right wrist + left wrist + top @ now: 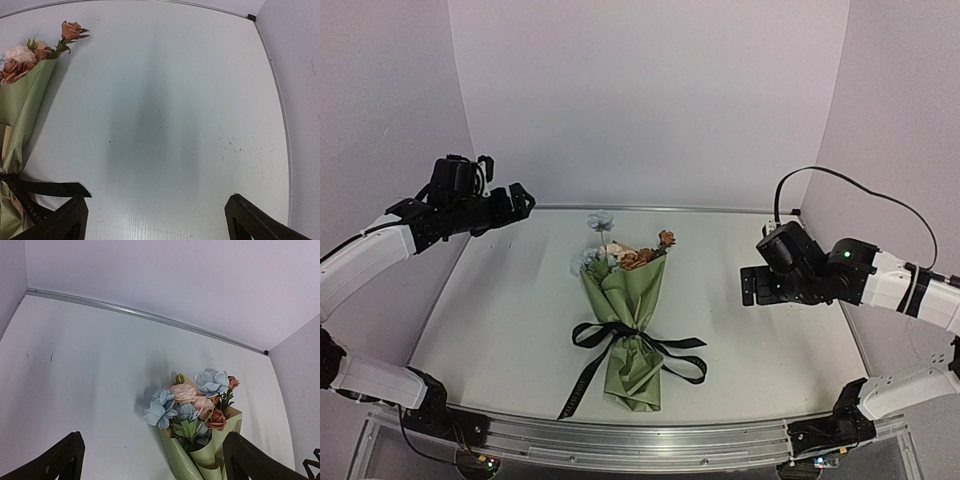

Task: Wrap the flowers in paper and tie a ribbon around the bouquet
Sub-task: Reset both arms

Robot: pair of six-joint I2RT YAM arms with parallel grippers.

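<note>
Bouquet (625, 335) lies mid-table (490, 310), ribbon (665, 345) tied round its waist. L gripper (523, 198) & R gripper (748, 285) raised either side, jaws wide apart, holding nothing.

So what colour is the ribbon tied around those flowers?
Black. The ribbon shows best in the top external view, knotted around the olive-green paper.

We record a white table (500, 330) enclosed on three sides by plain pale lilac walls (650, 90). A metal rail (620, 440) lines its near edge. Lighting is even.
</note>
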